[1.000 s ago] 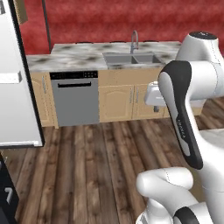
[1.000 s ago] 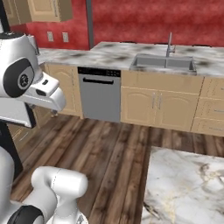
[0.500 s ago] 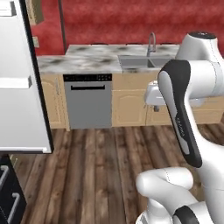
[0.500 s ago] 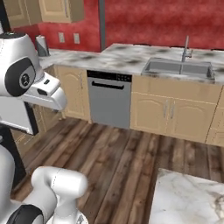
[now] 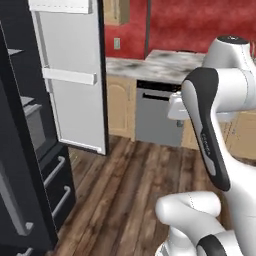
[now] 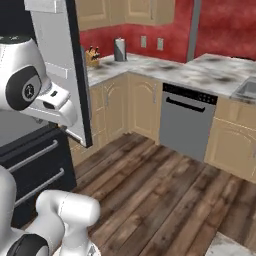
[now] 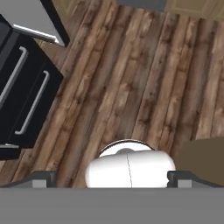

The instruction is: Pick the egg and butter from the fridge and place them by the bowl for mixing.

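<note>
Fridge (image 5: 30, 165) at the left of the left base view, black, door (image 5: 70, 75) swung open with the light grey lining facing the room. Shelf edges and a grey bin visible inside; contents cannot be told. Two drawers (image 7: 26, 100) with grey bar handles below, closed. In the right base view, same fridge (image 6: 35, 165) at left, open door edge (image 6: 75, 65) standing out toward the wooden floor (image 6: 155, 190).

Grey dishwasher (image 5: 157, 117) set under the marble bench (image 5: 150, 65) on the far side, beyond the fridge door; same unit (image 6: 187, 122) in the right base view, right of centre. Knife block (image 6: 91, 56) and a grey canister (image 6: 119, 49) on the far bench in the corner. Sink (image 6: 247, 87) at the far right edge.

Jaws (image 7: 111, 177) aimed down at the wooden floor, beside the fridge drawers; fingertips (image 7: 41, 178) barely visible at the bottom edge, set wide apart, nothing between them.

Egg, butter and bowl: position cannot be told.
</note>
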Tool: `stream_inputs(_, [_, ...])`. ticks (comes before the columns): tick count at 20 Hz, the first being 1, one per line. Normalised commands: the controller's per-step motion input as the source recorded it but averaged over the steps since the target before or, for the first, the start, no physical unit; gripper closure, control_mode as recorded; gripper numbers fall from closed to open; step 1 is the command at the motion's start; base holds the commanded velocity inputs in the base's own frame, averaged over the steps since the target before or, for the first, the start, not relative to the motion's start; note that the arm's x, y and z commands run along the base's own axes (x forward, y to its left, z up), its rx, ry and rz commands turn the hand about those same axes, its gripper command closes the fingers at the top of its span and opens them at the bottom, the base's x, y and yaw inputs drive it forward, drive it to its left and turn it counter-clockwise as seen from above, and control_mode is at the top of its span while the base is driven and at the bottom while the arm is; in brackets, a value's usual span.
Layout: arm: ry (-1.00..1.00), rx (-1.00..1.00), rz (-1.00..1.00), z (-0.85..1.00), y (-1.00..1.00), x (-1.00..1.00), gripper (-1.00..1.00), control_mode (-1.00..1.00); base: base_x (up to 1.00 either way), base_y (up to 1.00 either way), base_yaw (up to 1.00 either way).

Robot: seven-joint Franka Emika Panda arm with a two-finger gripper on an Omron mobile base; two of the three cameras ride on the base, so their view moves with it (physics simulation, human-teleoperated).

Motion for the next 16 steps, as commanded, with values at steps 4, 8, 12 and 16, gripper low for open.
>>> stream_inputs(4, [0.0, 0.0, 0.0, 0.0, 0.0, 0.0, -1.0, 1.0, 0.01, -0.16, 0.67])
stream_inputs(8, [0.0, 0.0, 0.0, 0.0, 0.0, 0.0, -1.0, 1.0, 0.09, -0.09, 0.64])
stream_inputs(12, [0.0, 0.0, 0.0, 0.0, 0.0, 0.0, -1.0, 1.0, 0.32, -0.26, 0.58])
stream_inputs(16, [0.0, 0.0, 0.0, 0.0, 0.0, 0.0, -1.0, 1.0, 0.4, -0.56, 0.43])
